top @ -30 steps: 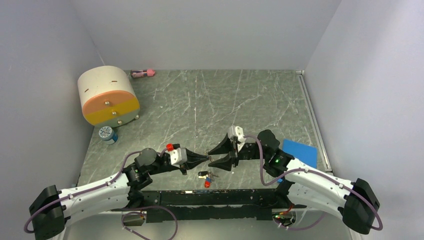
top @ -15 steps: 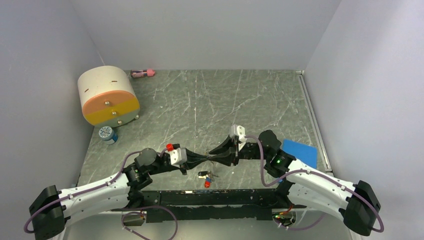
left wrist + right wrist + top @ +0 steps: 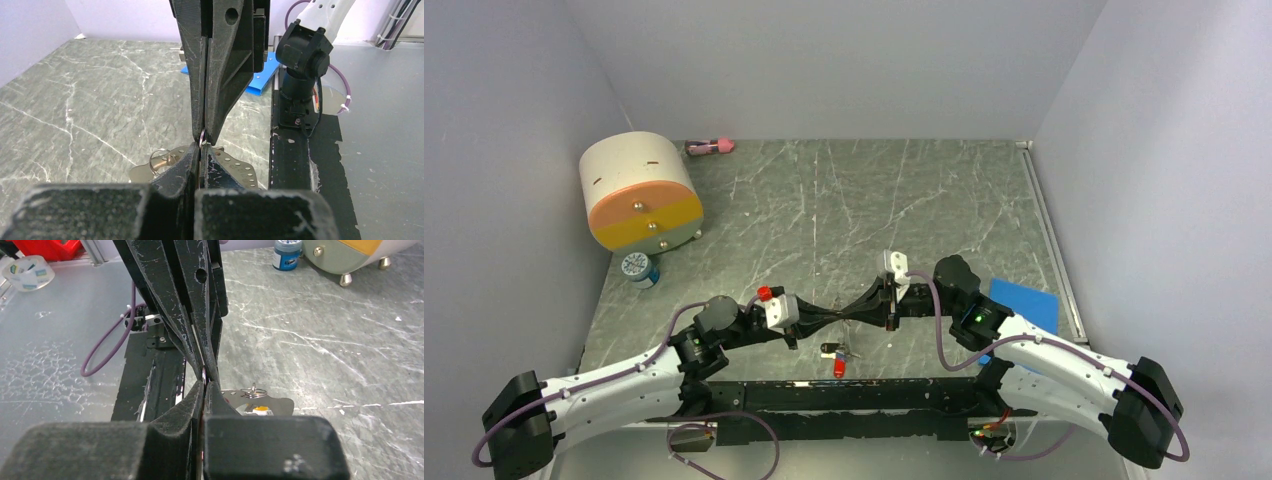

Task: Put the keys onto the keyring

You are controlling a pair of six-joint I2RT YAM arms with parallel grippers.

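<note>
My left gripper [image 3: 837,317] and right gripper [image 3: 852,314] meet tip to tip well above the near middle of the table. Both are shut on the thin wire of the keyring [image 3: 201,141], which shows as a sliver between the pads in the right wrist view [image 3: 203,374] too. Below the tips is the keyring's flat pale plate with small holes [image 3: 239,167], carrying a small split ring [image 3: 160,159]; the plate also shows in the right wrist view [image 3: 272,403]. A small bunch of keys [image 3: 833,351] hangs below the tips, one red head [image 3: 838,368] nearest the edge.
The cream-and-orange drum [image 3: 639,190] stands at the far left, with a blue-lidded jar [image 3: 639,268] in front of it. A pink item [image 3: 709,147] lies at the back wall. A blue pad [image 3: 1022,303] lies at the right. A black rail [image 3: 854,395] runs along the near edge.
The right gripper was about half open a second ago. It has shut at the left gripper's tip. The left arm has barely moved.
</note>
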